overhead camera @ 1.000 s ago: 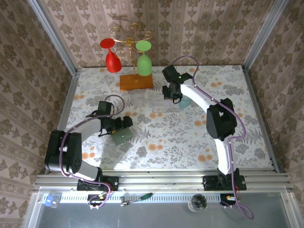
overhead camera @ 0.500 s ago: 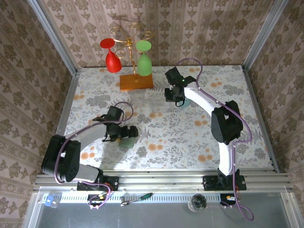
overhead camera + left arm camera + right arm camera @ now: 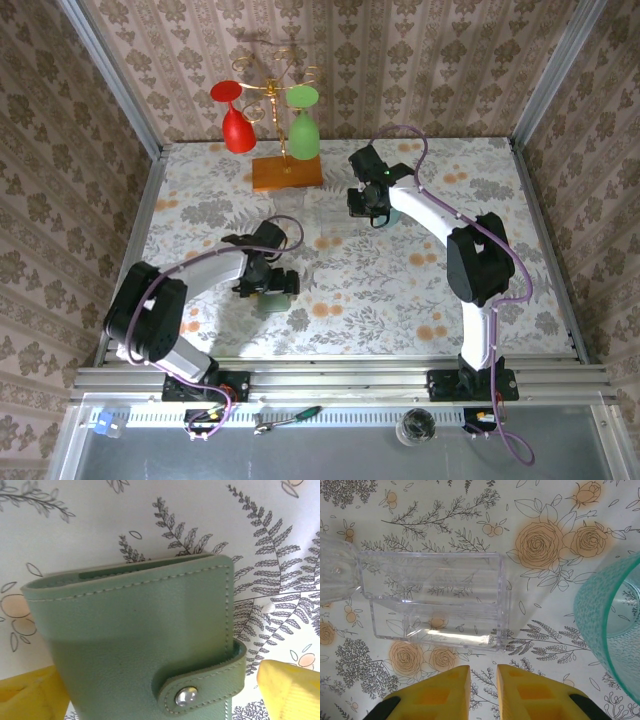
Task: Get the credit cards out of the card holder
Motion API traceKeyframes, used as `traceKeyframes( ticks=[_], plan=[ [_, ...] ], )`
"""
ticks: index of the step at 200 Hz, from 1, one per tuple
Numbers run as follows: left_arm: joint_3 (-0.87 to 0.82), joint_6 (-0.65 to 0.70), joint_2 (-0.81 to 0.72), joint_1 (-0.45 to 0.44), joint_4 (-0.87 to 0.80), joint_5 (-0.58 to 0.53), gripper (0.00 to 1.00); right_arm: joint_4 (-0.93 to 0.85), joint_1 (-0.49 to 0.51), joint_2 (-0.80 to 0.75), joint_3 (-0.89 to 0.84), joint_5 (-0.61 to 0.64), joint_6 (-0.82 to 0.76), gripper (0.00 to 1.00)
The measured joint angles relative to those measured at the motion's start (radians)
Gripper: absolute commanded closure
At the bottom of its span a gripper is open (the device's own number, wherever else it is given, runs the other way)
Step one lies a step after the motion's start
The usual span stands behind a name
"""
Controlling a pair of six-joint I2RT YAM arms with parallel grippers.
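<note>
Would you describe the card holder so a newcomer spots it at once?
On the floral table, look front-left, under the left tool. The card holder is a flat sage-green wallet with a silver snap, unlike the clear box and teal cup farther back.

The card holder [image 3: 140, 645], a sage-green stitched wallet, lies flat and folded shut on the floral worktop [image 3: 75, 535], its strap [image 3: 212, 677] fastened by a silver snap [image 3: 185, 696].
</note>
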Motion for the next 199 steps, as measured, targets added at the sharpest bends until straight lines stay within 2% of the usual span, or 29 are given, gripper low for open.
traceKeyframes(
  ticks=[58, 113, 199],
  plan=[
    [0.042, -0.022, 0.031, -0.028, -0.043, -0.021, 0.21, 0.013, 0.000, -0.016, -0.021, 0.000, 0.000, 0.79],
    [0.146, -0.047, 0.059, -0.084, -0.057, -0.017, 0.22, 0.022, -0.005, -0.050, -0.061, -0.001, -0.001, 0.79],
    [0.286, -0.110, 0.230, -0.117, 0.023, 0.064, 0.21, 0.058, -0.032, -0.120, -0.170, -0.023, -0.001, 0.79]
  ],
)
